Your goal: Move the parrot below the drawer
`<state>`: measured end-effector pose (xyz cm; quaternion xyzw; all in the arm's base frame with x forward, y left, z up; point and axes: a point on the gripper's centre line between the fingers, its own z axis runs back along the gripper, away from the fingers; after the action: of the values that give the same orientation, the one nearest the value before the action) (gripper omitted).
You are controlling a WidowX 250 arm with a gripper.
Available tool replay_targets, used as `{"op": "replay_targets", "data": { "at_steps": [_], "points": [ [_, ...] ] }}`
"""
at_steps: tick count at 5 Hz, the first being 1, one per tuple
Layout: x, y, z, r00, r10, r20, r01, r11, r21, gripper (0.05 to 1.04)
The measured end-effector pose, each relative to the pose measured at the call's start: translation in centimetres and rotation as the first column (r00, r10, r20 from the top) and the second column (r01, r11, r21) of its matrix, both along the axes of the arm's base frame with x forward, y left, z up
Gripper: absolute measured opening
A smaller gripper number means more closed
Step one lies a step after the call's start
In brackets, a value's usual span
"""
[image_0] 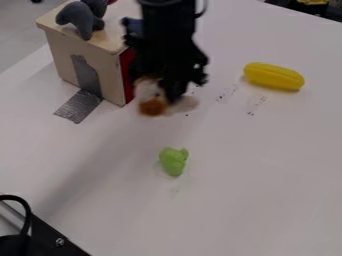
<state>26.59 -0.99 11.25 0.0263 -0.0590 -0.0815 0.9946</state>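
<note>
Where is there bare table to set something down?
Widest: the table image-right of the green toy, below the yellow toy. A second patch lies image-left of the green toy, between the silver tape and the black rail. It's crowded by the wooden box: the claw and brown-and-white toy are near its red side.

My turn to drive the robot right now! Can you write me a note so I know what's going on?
Gripper: by the red side of the wooden box, seemingly holding a toy.
Parrot: probably that blurry white-and-orange toy.
Done: it looks picked up.
Left: set it down below the drawer, likely the box's red side, then let go.
</note>
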Motion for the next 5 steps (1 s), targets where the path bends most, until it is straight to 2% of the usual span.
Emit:
{"op": "replay_targets", "data": {
  "at_steps": [1,2,3,4,5],
  "points": [
    [4.8,-3.0,-2.1,1.0,-0.012,-0.003,0.012,1.0,0.024,0.401],
    [8.5,-5.7,-5.6,0.999,-0.005,-0.034,0.005,1.0,0.004,0.401],
    [10.0,-6.9,-9.2,0.996,0.031,-0.081,-0.034,0.999,-0.034,0.405],
    [10.5,-7.1,-10.1,0.994,0.057,-0.09,-0.06,0.998,-0.032,0.479],
    [10.1,-6.8,-9.7,0.991,0.094,-0.095,-0.096,0.995,-0.017,0.797]
  ]
}}
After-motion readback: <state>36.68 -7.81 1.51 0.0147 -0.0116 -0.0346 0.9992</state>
